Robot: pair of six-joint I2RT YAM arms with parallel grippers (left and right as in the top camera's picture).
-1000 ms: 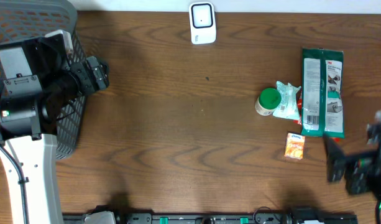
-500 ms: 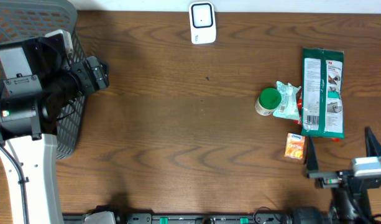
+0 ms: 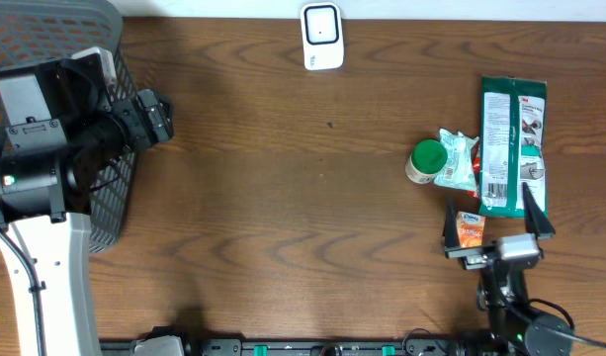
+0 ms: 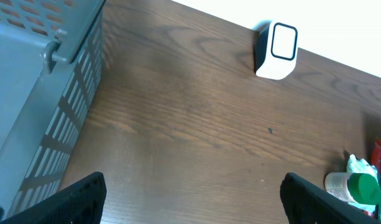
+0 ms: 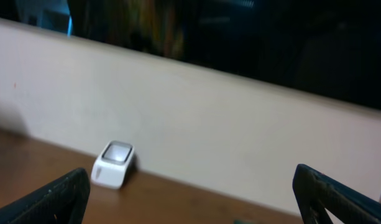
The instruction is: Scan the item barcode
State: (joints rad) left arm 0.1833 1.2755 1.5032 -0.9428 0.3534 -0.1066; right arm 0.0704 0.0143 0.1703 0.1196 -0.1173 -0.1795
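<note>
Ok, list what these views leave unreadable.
Green package barcode: overhead, print too small.
Orange packet: overhead, lower edge under the right end effector.
Basket interior: overhead, left arm covers it; left wrist shows only its wall.

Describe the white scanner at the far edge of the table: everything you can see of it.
The scanner is a small white box with rounded corners, plastic by its look. Its face carries a rounded square window with a dark outline, and the left wrist view shows one dark side. It stands by itself on the brown wooden table, at the far edge. Nothing but the table touches it.
</note>
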